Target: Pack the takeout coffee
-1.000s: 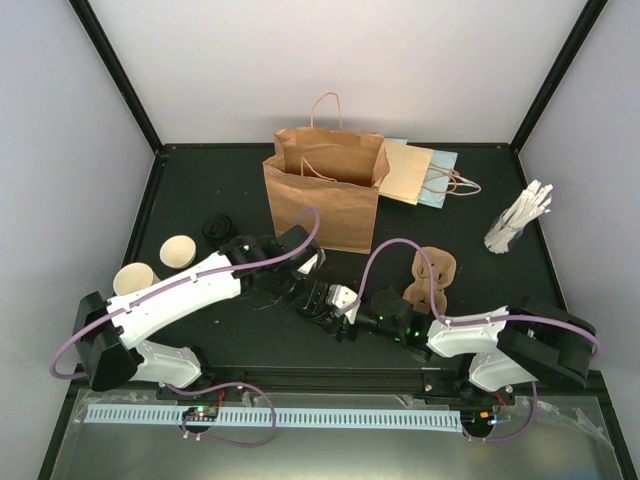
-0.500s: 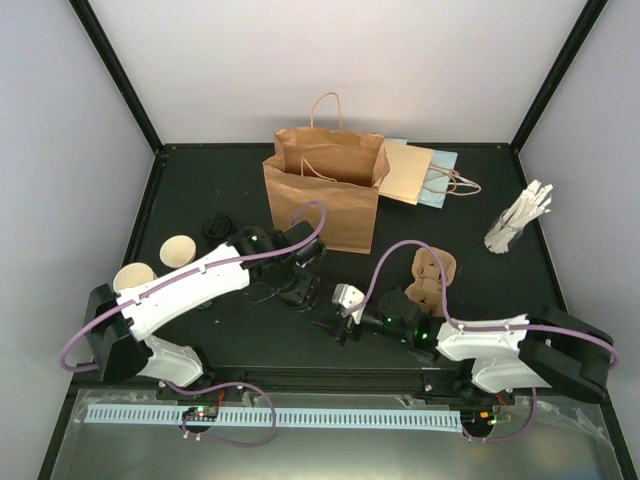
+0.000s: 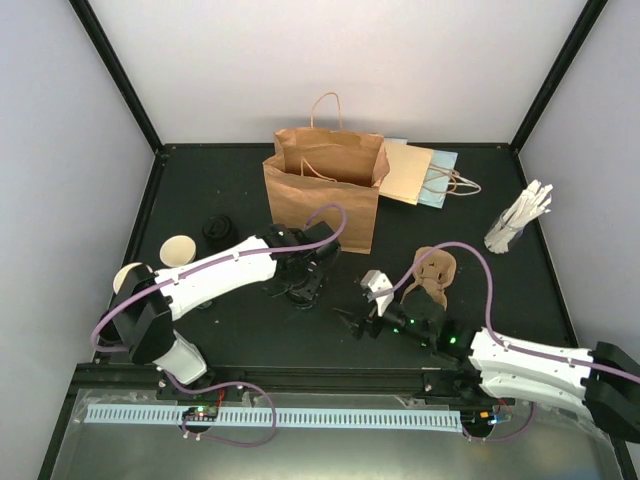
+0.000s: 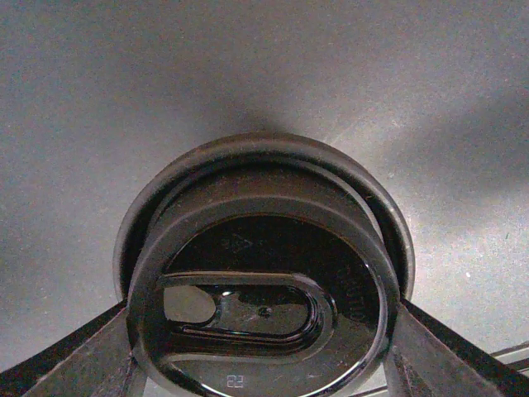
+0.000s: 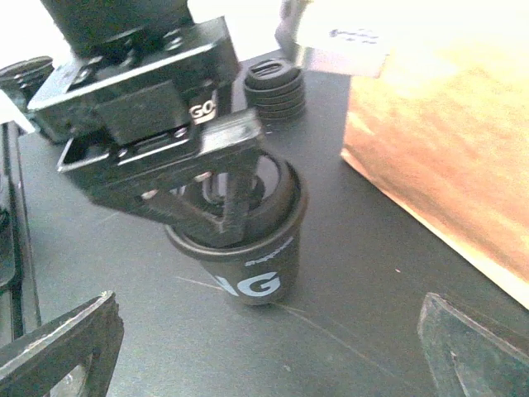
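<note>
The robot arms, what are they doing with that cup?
The left gripper is clamped on a black lid and holds it on top of a black-sleeved paper cup. The right gripper hangs open beside it, holding nothing. Two lidless cups wait at the left side. Nothing sits in the pulp carrier, and the brown paper bag stands open behind.

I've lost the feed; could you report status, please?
Left pincer clamped on lid atop cup. Right pincer open, clear. Cup upright, unbagged. Spare lids stacked behind.
</note>
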### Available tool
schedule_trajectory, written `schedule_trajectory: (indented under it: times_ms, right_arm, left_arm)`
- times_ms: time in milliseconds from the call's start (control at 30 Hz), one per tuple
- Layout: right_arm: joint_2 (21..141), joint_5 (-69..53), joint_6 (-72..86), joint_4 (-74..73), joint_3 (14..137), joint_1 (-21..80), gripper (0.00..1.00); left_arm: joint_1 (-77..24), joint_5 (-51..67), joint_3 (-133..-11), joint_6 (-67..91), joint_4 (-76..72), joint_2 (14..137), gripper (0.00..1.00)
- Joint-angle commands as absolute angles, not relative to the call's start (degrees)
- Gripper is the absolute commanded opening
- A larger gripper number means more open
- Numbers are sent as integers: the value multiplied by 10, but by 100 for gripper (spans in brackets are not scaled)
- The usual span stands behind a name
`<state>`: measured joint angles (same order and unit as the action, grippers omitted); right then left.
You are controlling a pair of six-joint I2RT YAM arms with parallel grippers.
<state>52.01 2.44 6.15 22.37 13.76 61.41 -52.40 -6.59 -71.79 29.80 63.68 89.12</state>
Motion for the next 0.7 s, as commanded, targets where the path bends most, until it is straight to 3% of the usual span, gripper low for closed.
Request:
schedule_trajectory:
  times_ms: [0,167,667]
  right_arm:
    - [463,53,150,131,136,592,100]
    - [443,71,219,58,151,579,100]
    - [479,42,231,-27,211,578,100]
  left_arm:
    - [-521,-62,-715,285,611,907,68]
    - [-521,-52,-688,284,581,915,68]
    - [-524,-43,-675,279,584,962,67]
